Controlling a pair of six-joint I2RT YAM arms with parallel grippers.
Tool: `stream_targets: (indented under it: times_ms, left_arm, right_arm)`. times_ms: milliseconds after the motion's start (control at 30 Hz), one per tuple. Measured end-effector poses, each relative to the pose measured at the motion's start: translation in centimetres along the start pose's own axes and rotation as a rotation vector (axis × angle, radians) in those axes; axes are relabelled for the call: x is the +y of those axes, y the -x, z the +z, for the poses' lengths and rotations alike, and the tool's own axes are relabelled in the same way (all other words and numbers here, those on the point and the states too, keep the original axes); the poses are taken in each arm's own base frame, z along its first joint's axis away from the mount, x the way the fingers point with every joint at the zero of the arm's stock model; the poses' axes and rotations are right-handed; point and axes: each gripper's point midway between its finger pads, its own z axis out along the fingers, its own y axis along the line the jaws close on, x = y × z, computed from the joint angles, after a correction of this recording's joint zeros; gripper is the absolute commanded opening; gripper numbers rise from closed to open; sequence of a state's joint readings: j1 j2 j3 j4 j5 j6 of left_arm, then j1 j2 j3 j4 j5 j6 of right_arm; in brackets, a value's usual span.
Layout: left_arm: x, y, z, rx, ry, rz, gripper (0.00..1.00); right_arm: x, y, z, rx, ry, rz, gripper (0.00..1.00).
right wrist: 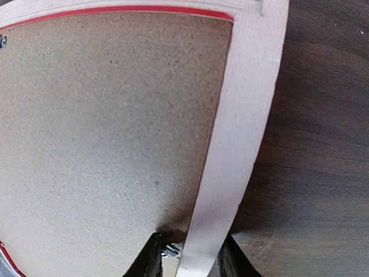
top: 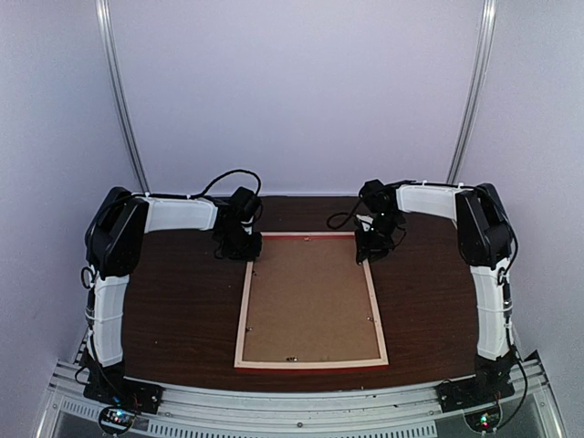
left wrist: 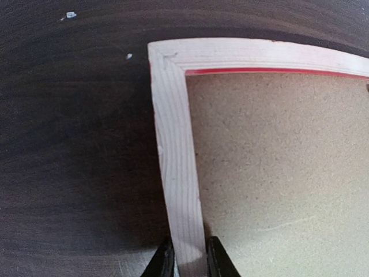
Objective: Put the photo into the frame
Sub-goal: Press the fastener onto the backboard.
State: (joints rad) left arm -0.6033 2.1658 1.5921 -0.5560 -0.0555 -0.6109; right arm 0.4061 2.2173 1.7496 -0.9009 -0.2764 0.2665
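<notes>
**1. Left fingers** (left wrist: pixel 164 262). Narrowly parted and closed on the left strip of the frame (top: pixel 244 315). One finger presses each side of the pale wood, just short of the far left corner. You have a grip here.

**2. Right fingers** (right wrist: pixel 151 259). These sit astride the right strip near the far right corner. The outer finger touches the wood. The inner finger stands a little off it, and a small metal tab (right wrist: pixel 171 251) shows in the gap. You are not clamped on this side.

**3. Frame.** Lies flat and back up on the tabletop (top: pixel 182 301). Its long sides run away from you, and its near short side is close to the tabletop's near edge. Pale bare wood faces up. Red shows along the inner lip and the near outer edge.

**4. Backing board** (top: pixel 310 301). Plain brown and speckled, it fills the opening of the frame.

**5. Tabletop.** Dark brown wood grain. A couple of pale specks (left wrist: pixel 129 56) lie beside the frame's far left corner.

**6. Surroundings.**
- Pale lilac-white walls (top: pixel 292 91) stand on three sides.
- Two slim metal uprights (top: pixel 123 109) rise at the back, leaning outward.
- A slotted aluminium rail (top: pixel 301 406) runs along the near edge and carries both arm bases.
- Black cables (top: pixel 228 178) loop over the wrists.
</notes>
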Motion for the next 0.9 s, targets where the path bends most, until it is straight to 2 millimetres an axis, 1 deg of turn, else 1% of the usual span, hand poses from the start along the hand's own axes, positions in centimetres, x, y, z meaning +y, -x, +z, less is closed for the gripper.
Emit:
stream_targets:
  times_ms: [300,467,567,667,900]
  left_arm:
    - [0.0,0.1,0.0,-0.002,0.0,-0.001,0.2]
    - [0.0,0.1,0.0,-0.003,-0.001,-0.001,0.2]
    - [0.0,0.1,0.0,-0.003,-0.001,-0.001,0.2]
    - [0.0,0.1,0.0,-0.003,-0.001,-0.001,0.2]
    - [0.0,0.1,0.0,-0.003,-0.001,-0.001,0.2]
  right_arm:
    - [-0.1,0.5,0.1,-0.014,0.025,0.031,0.25]
    - [-0.1,0.5,0.1,-0.009,0.042,0.046,0.25]
    - [-0.2,0.5,0.1,-0.005,0.055,0.056,0.27]
    - [-0.2,0.6,0.1,-0.003,0.067,0.07,0.31]
    - [0.0,1.1,0.5,-0.013,0.1,0.085,0.34]
